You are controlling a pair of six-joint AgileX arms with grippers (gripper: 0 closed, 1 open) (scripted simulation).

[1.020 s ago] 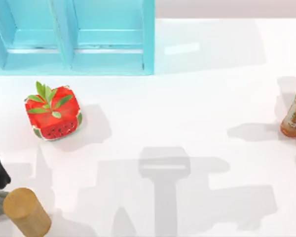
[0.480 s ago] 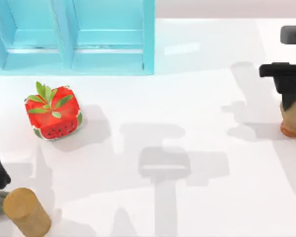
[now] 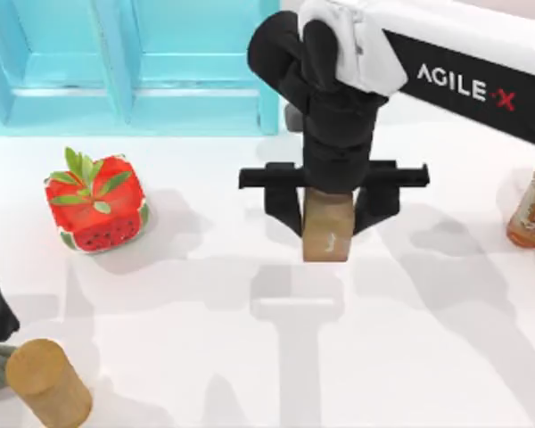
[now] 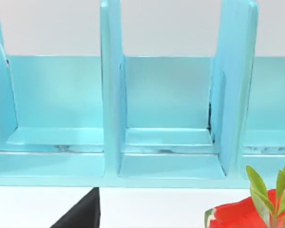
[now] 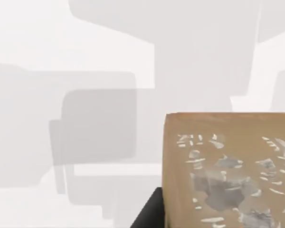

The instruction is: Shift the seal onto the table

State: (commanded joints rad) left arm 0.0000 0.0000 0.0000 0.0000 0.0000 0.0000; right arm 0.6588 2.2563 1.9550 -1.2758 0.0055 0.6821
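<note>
Tan seal (image 3: 328, 228) held in right jaws (image 3: 332, 217); its pale mark faces the wrist camera.

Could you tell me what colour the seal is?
Tan-brown seal, pale markings on one face, clearest in right wrist view.

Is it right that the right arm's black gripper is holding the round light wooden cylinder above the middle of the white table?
Not quite. In the top view, the right gripper holds the small tan-brown square-sided seal, not the cylinder. The round light wooden cylinder lies at the white table's near left corner. The rest is right: it is above the table's middle.
</note>
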